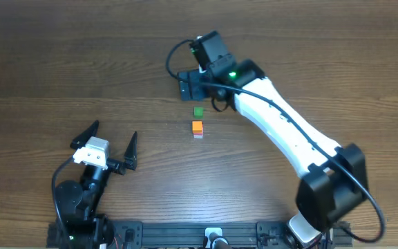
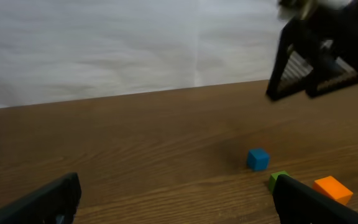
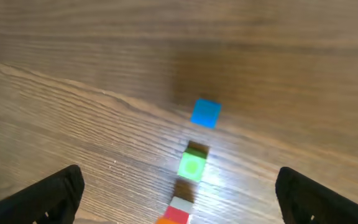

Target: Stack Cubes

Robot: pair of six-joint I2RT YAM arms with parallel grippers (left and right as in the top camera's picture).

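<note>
Top view: the left gripper (image 1: 115,129) sits well apart from the green cube (image 1: 198,111), its fingers spread and holding nothing. The right gripper (image 1: 191,87) hangs near that cube, and the orange cube (image 1: 197,126) lies just beside it on top of a stack.

Left wrist view: a blue cube (image 2: 258,158) rests just beside the green one, not touching.

Right wrist view: the right fingers (image 3: 48,196) stand wide apart and empty above the green cube, which lies between blue and orange.
</note>
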